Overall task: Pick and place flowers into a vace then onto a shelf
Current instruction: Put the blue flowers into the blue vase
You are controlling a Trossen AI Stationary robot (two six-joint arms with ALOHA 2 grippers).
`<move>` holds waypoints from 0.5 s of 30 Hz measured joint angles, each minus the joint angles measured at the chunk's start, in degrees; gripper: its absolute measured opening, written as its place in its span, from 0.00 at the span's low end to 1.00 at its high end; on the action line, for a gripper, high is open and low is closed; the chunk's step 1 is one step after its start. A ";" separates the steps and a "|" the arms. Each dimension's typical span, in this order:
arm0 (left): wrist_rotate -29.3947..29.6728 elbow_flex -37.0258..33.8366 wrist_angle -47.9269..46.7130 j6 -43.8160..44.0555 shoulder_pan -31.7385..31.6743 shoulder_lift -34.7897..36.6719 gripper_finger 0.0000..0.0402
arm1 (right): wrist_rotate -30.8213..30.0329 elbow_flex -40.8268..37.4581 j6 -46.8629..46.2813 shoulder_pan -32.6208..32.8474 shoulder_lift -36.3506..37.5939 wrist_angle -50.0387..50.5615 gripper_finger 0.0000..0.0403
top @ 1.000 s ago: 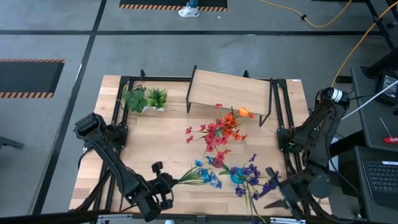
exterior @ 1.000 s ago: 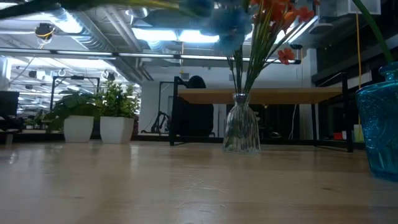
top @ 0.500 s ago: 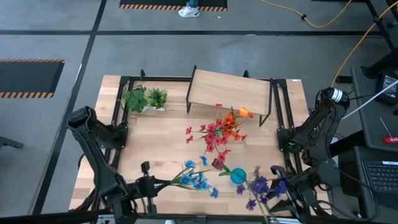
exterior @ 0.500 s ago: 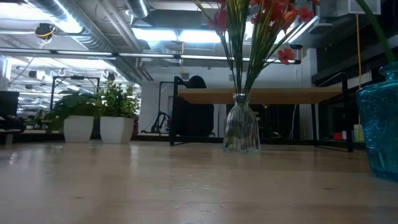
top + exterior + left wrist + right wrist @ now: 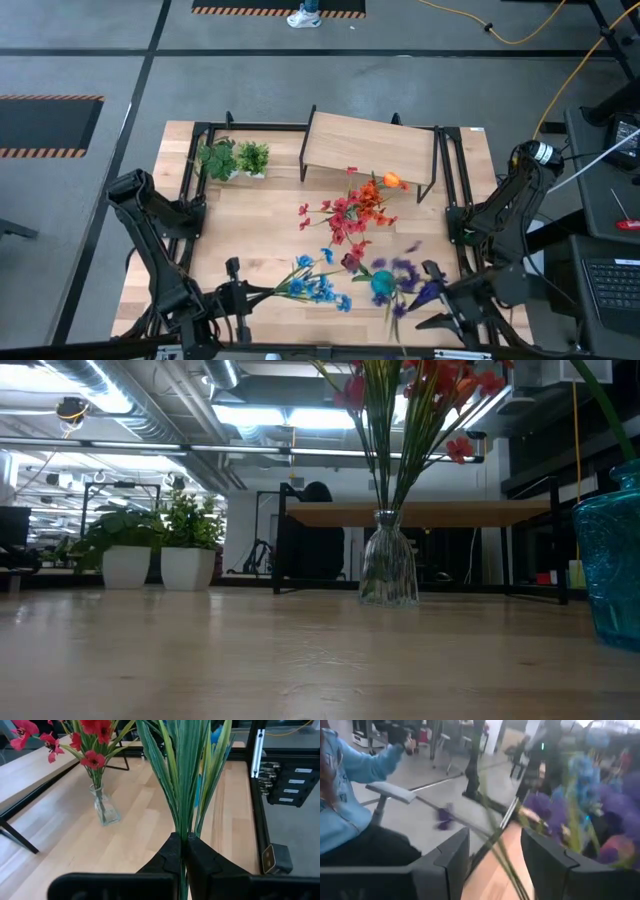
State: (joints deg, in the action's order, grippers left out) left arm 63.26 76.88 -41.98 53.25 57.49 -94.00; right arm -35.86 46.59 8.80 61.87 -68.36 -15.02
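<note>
Your left gripper (image 5: 237,297) is clamped on the blue flowers (image 5: 316,284), left of the blue vase (image 5: 381,284), stems pinched low for feeding in. Your right gripper (image 5: 440,305), right of the vase, steadies purple flowers (image 5: 400,272) between parted fingers. The shelf (image 5: 368,146) stands beyond.

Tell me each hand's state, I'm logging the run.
Left hand: closed on the blue flowers.
Right hand: jaws apart around purple flower stems; grip unclear.
</note>
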 joint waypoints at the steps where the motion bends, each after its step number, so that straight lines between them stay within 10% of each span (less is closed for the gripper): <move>1: -0.01 0.00 0.00 0.01 0.03 0.00 0.01 | -0.04 -0.30 -1.35 -0.17 0.00 1.01 0.45; 15: -0.21 0.00 -2.36 1.82 -0.24 0.01 0.01 | -0.05 -5.45 -19.94 -0.05 0.09 11.96 0.45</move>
State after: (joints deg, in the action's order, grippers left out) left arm 63.04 76.88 -44.33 55.08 57.25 -93.99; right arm -35.91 41.15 -11.14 61.82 -68.27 -3.07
